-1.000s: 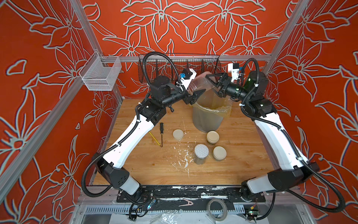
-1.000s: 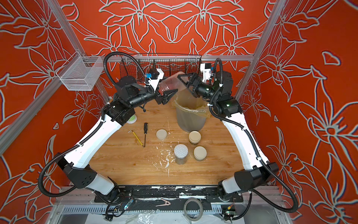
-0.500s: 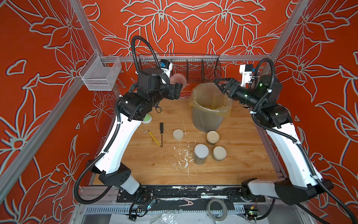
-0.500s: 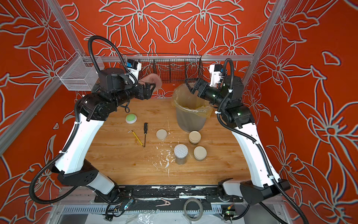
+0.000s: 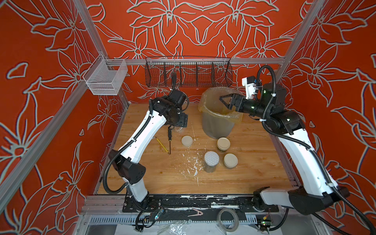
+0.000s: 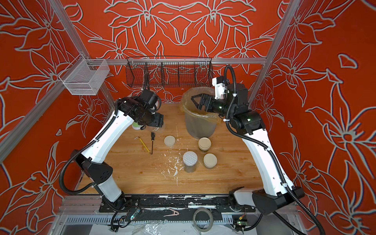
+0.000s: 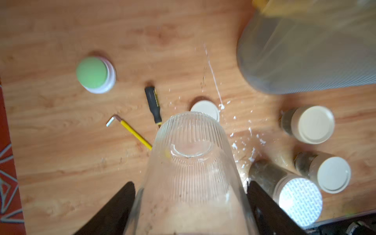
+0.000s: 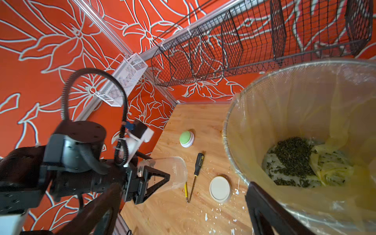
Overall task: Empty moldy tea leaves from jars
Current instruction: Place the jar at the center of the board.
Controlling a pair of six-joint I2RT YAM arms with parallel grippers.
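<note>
My left gripper (image 7: 191, 183) is shut on an empty ribbed clear glass jar (image 7: 191, 154), held lidless and pointing down low over the back left of the table (image 5: 142, 179); the jar also shows in the right wrist view (image 8: 171, 171). Three lidded jars stand mid-table in both top views: one cream-lidded (image 5: 223, 143), one with a dotted lid (image 5: 211, 159), one short (image 5: 230, 160). Dark moldy tea leaves (image 7: 262, 177) show through the dotted-lid jar's glass. More leaves (image 8: 293, 158) lie in the lined bin (image 5: 217, 126). My right gripper (image 5: 225, 101) hangs open over the bin's rim.
A loose cream lid (image 5: 187, 140) lies left of the bin. A screwdriver (image 5: 169, 140), a yellow hex key (image 5: 162, 144) and a green-topped puck (image 7: 94, 74) lie near my left gripper. White flecks (image 5: 191, 164) dot the table. Wire baskets (image 5: 188, 75) hang on the back wall.
My left arm swung the jar away from above the bin, leftward, then down low over the table. My right gripper drew back slightly to the bin's right rim, still open.
</note>
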